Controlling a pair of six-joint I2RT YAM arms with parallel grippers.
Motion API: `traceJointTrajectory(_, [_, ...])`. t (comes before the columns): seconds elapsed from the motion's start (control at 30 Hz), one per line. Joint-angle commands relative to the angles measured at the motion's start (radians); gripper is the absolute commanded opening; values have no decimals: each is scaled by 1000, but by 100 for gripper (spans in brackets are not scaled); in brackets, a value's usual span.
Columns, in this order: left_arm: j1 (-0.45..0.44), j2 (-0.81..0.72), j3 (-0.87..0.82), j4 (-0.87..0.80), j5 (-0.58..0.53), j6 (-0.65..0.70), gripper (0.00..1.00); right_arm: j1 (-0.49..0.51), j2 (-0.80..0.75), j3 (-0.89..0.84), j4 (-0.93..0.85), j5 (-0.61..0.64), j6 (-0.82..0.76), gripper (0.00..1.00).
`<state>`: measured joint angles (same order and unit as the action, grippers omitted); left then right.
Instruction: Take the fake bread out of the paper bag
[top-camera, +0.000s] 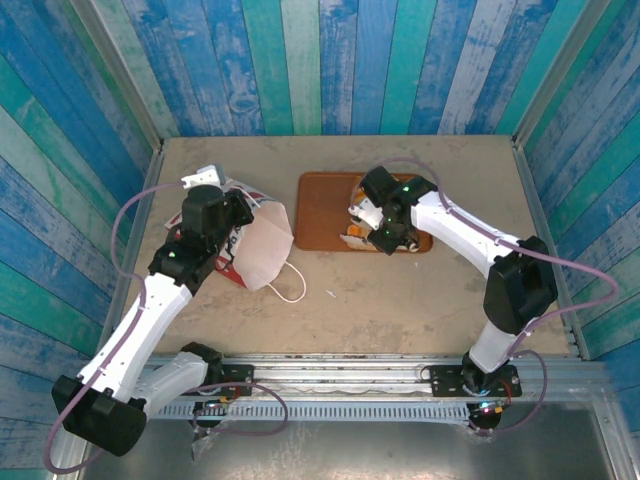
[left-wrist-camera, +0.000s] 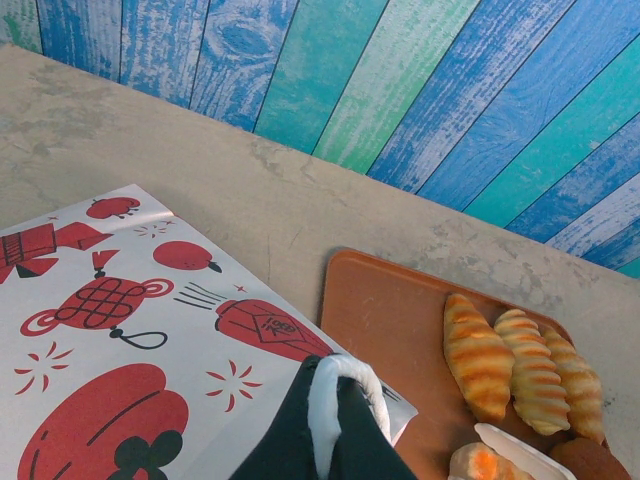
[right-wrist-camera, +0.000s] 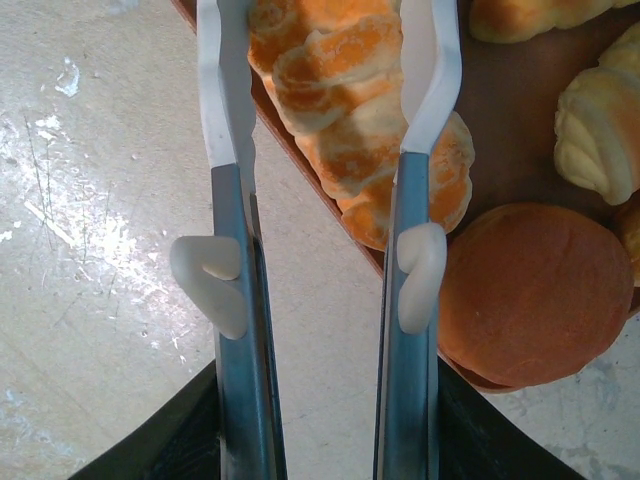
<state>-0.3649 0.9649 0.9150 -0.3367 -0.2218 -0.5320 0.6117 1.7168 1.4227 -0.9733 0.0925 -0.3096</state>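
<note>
Looking from above, we find the left gripper (top-camera: 222, 212) closed on the paper bag (top-camera: 262, 246), which it holds up beside the tray (top-camera: 318, 215). Left wrist: bag panel below, croissants (left-wrist-camera: 520, 365) already on the tray. Right wrist: the right gripper (right-wrist-camera: 330, 90) straddles an orange pastry (right-wrist-camera: 360, 140) just inside the tray edge — jaws apart or lightly gripping, we cannot tell. Released here, it should stay on the tray.

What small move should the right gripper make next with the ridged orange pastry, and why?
Probably open the right gripper and lift away. Its fingers bracket the ridged orange plastic pastry, which already appears to lie on the flat brown tray near the round orange-brown roll, so letting go looks like what remains.
</note>
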Motion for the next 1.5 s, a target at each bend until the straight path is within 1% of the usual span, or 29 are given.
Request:
traceJointTrajectory(0.0, [-3, -8, 5, 15, 2, -3, 0, -5, -36, -9, -22, -2, -17, 47])
traceJointTrajectory(0.07, [-3, -8, 6, 14, 1, -1, 0, -4, -41, -12, -24, 7, -16, 47])
traceJointTrajectory(0.1, [-3, -8, 6, 15, 1, -2, 0, -32, -43, -14, -23, 11, -14, 47])
traceJointTrajectory(0.13, [-3, -10, 4, 14, 1, -2, 0, -38, -48, -17, -22, 14, -15, 47])
traceJointTrajectory(0.37, [-3, -8, -1, 18, 4, -3, 0, -51, -44, -13, -19, 15, -11, 47])
traceJointTrajectory(0.6, [-3, -14, -7, 19, 1, -6, 0, -49, -27, 9, -21, -73, -15, 47])
traceJointTrajectory(0.9, [-2, -14, -5, 18, 0, -5, 0, -48, -36, 12, -28, -125, -26, 47])
traceJointTrajectory(1.17, [-3, -12, -5, 17, 8, -9, 0, -53, -51, 12, -5, -53, 9, 48])
traceJointTrajectory(1.3, [-3, -14, -1, 14, 8, -8, 0, -54, -58, 22, 7, -67, 27, 48])
traceJointTrajectory(1.47, [-3, -20, 4, 8, 1, -5, 0, -54, -113, 17, 56, -97, 45, 48])
